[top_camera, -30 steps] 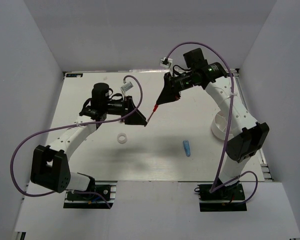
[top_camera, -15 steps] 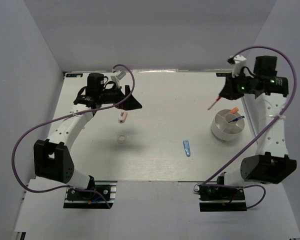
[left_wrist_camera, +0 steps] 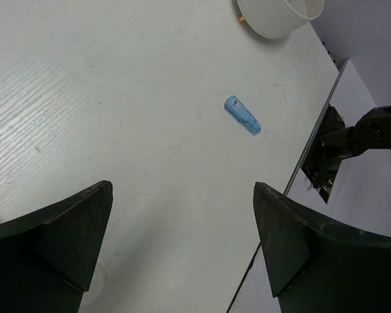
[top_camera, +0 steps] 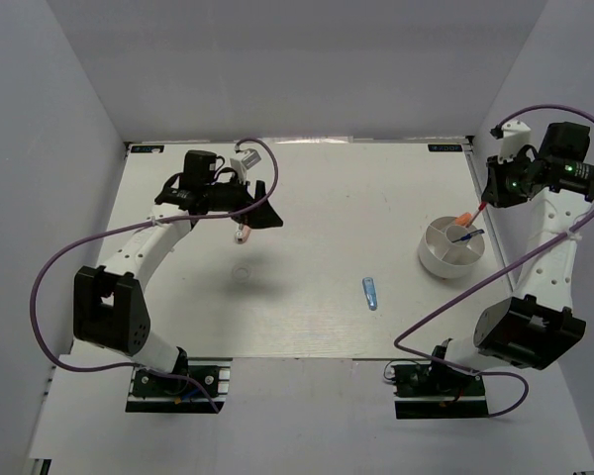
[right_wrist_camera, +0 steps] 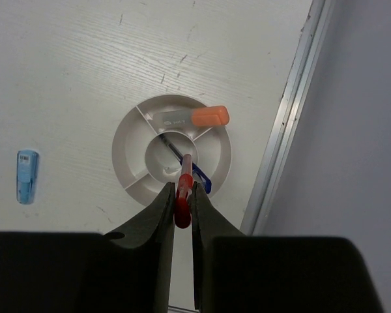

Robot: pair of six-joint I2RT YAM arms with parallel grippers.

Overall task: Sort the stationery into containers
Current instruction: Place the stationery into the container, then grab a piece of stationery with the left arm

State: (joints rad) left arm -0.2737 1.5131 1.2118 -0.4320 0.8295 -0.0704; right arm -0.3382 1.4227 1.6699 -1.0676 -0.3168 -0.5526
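Note:
My right gripper [right_wrist_camera: 182, 187] is shut on the slim red pen [right_wrist_camera: 183, 195], which hangs tip-down over the middle of the round white divided bowl [right_wrist_camera: 128, 156]. In the bowl lie the white marker with orange cap [right_wrist_camera: 208, 117] and the blue pen [right_wrist_camera: 201, 179]. In the top view the right gripper [top_camera: 488, 201] is above the bowl's [top_camera: 434, 261] far right rim. My left gripper [top_camera: 263, 214] is open and holds nothing, above the table just left of the middle. The pinkish eraser [top_camera: 243, 235] lies just beside it, the white tape ring [top_camera: 242, 272] nearer. The light-blue piece [top_camera: 370, 293] lies mid-table.
The table's right metal edge [right_wrist_camera: 288, 124] runs close beside the bowl, with the grey wall behind it. In the left wrist view the light-blue piece [left_wrist_camera: 242, 115] and the bowl [left_wrist_camera: 274, 16] lie far ahead of the open fingers [left_wrist_camera: 290, 241]. Purple cables loop over both arms.
The right arm swung from mid-table to the right, carrying the red pen over the bowl. The left gripper shifted only a little and stays open.

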